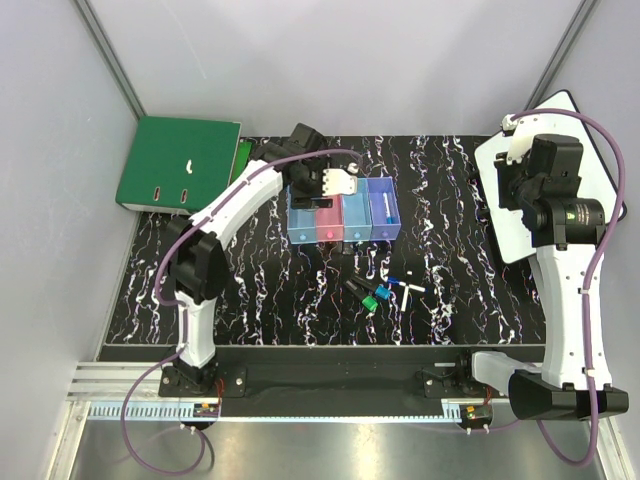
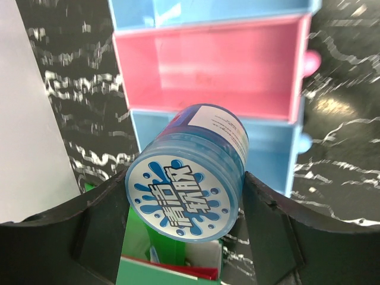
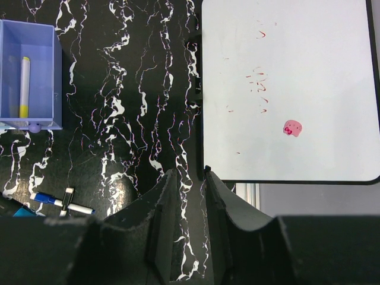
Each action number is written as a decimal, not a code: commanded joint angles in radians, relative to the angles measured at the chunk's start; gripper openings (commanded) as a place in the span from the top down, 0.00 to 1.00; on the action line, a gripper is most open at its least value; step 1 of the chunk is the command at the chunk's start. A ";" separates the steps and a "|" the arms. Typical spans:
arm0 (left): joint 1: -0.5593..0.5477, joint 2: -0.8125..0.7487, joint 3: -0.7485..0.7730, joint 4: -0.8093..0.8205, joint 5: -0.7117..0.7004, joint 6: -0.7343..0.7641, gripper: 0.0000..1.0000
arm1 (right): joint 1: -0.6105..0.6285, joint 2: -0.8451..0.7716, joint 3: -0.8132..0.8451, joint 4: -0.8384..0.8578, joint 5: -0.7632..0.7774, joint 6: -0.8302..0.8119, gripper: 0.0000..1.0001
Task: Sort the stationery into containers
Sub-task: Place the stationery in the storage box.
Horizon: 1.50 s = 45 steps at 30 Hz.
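The left fingers [image 2: 104, 225] pinch the jar [image 2: 187, 172] from both sides. Just past their tips are a blue bin [image 2: 276, 151] and then a pink bin [image 2: 208, 65]. The right fingers [image 3: 161, 219] are almost pressed together and hold nothing. Loose pens [image 3: 62, 202] lie on the table [image 3: 136, 89] to their left. Farther left, a purple bin [image 3: 41, 35] holds a white pen [image 3: 24, 86].

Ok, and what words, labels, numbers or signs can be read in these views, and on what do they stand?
No text is clear enough to quote.
Top of the jar: blue splash logo in block letters, too stylised to read.
Side of the jar, white label: print too small.
The white board: red scribbles and a pink sticker, no words.
The right arm: green marking, too small.
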 commanded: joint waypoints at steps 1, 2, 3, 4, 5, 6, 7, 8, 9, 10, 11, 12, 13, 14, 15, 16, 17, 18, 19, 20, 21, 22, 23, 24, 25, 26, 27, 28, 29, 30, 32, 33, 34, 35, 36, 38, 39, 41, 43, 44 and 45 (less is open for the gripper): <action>0.030 0.014 0.043 0.035 -0.017 -0.005 1.00 | -0.005 -0.025 0.021 0.010 -0.008 0.011 0.66; 0.034 0.020 0.043 0.037 -0.014 -0.003 1.00 | -0.005 -0.026 0.022 0.010 -0.009 0.010 0.66; 0.044 0.025 0.041 0.040 -0.008 -0.008 1.00 | -0.005 -0.026 0.024 0.008 -0.006 0.011 0.66; 0.047 0.030 0.041 0.041 -0.003 -0.008 1.00 | -0.005 -0.026 0.022 0.008 -0.008 0.010 0.66; 0.050 0.036 0.038 0.044 0.002 -0.009 1.00 | -0.005 -0.024 0.022 0.008 -0.005 0.010 0.67; 0.054 0.039 0.029 0.050 0.005 -0.009 1.00 | -0.005 -0.024 0.024 0.008 -0.005 0.010 0.66; 0.056 0.042 0.023 0.055 0.006 -0.008 1.00 | -0.005 -0.024 0.024 0.008 -0.005 0.008 0.66; 0.057 0.045 0.017 0.060 0.006 -0.006 1.00 | -0.005 -0.024 0.022 0.008 -0.006 0.008 0.66; 0.056 0.046 0.006 0.066 0.005 -0.005 1.00 | -0.006 -0.024 0.022 0.008 -0.005 0.008 0.66; 0.057 0.048 0.000 0.067 0.002 -0.003 1.00 | -0.006 -0.025 0.021 0.008 -0.001 0.007 0.66; 0.059 0.048 -0.006 0.070 0.006 -0.003 1.00 | -0.006 -0.026 0.017 0.008 -0.001 0.007 0.66; 0.062 0.048 -0.017 0.075 0.008 -0.005 1.00 | -0.006 -0.026 0.017 0.008 0.000 0.007 0.66; 0.062 0.046 -0.021 0.077 0.009 -0.005 1.00 | -0.008 -0.026 0.016 0.008 -0.004 0.007 0.66; 0.064 0.046 -0.032 0.078 0.009 -0.003 1.00 | -0.008 -0.026 0.014 0.008 -0.003 0.007 0.66; 0.067 0.046 -0.037 0.080 0.008 -0.003 1.00 | -0.009 -0.022 0.017 0.008 -0.001 0.007 0.66; 0.067 0.045 -0.043 0.081 0.008 0.001 1.00 | -0.009 -0.022 0.017 0.008 -0.003 0.010 0.66; 0.068 0.040 -0.052 0.081 0.009 0.000 1.00 | -0.009 -0.021 0.016 0.008 -0.003 0.008 0.66; 0.071 0.040 -0.058 0.086 0.014 -0.002 1.00 | -0.009 -0.021 0.017 0.010 -0.004 0.008 0.66; 0.071 0.039 -0.063 0.086 0.015 0.000 1.00 | -0.011 -0.021 0.019 0.008 -0.005 0.008 0.67; 0.071 0.036 -0.075 0.086 0.015 -0.002 1.00 | -0.011 -0.021 0.017 0.008 -0.006 0.008 0.67; 0.073 0.033 -0.081 0.086 0.015 0.000 1.00 | -0.011 -0.019 0.019 0.008 -0.006 0.008 0.66; 0.071 0.030 -0.086 0.087 0.014 0.006 1.00 | -0.011 -0.019 0.019 0.008 -0.006 0.008 0.66; 0.073 0.024 -0.096 0.087 0.011 0.006 1.00 | -0.011 -0.019 0.019 0.007 -0.006 0.008 0.66; 0.073 0.020 -0.100 0.087 0.011 0.008 1.00 | -0.012 -0.021 0.019 0.007 -0.005 0.010 0.66; 0.074 0.014 -0.104 0.089 0.012 0.011 1.00 | -0.012 -0.021 0.019 0.007 -0.005 0.010 0.67; 0.074 0.011 -0.113 0.092 0.011 0.012 1.00 | -0.012 -0.021 0.017 0.007 -0.006 0.010 0.66; 0.074 0.008 -0.115 0.090 0.011 0.012 1.00 | -0.012 -0.021 0.016 0.007 -0.006 0.011 0.66; 0.076 0.005 -0.117 0.093 0.012 0.011 1.00 | -0.012 -0.022 0.014 0.007 -0.008 0.010 0.66; 0.076 0.004 -0.117 0.093 0.014 0.011 1.00 | -0.014 -0.021 0.013 0.007 -0.006 0.011 0.66; 0.074 0.002 -0.117 0.093 0.015 0.011 1.00 | -0.014 -0.021 0.016 0.008 -0.006 0.011 0.66; 0.076 0.000 -0.117 0.093 0.020 0.011 1.00 | -0.014 -0.019 0.019 0.007 -0.006 0.011 0.66; 0.074 0.000 -0.113 0.093 0.022 0.011 1.00 | -0.015 -0.018 0.024 0.007 -0.006 0.011 0.66; 0.076 0.002 -0.113 0.095 0.022 0.011 1.00 | -0.015 -0.016 0.025 0.007 -0.011 0.013 0.66; 0.076 0.002 -0.113 0.095 0.020 0.012 1.00 | -0.015 -0.013 0.025 0.007 -0.012 0.013 0.66; 0.076 0.004 -0.110 0.095 0.017 0.017 1.00 | -0.015 -0.015 0.027 0.008 -0.011 0.013 0.67; 0.076 0.004 -0.104 0.096 0.009 0.018 1.00 | -0.015 -0.013 0.027 0.007 -0.011 0.013 0.67; 0.076 0.002 -0.106 0.096 0.008 0.030 1.00 | -0.015 -0.013 0.028 0.007 -0.012 0.013 0.66; 0.076 -0.004 -0.104 0.096 -0.003 0.047 1.00 | -0.015 -0.013 0.030 0.007 -0.012 0.013 0.66; 0.076 -0.004 -0.094 0.096 -0.012 0.064 1.00 | -0.017 -0.010 0.028 0.005 -0.014 0.014 0.66; 0.074 -0.004 -0.094 0.095 -0.018 0.073 1.00 | -0.017 -0.010 0.028 0.007 -0.014 0.014 0.66; 0.074 -0.007 -0.095 0.095 -0.023 0.095 1.00 | -0.017 -0.012 0.030 0.007 -0.014 0.014 0.66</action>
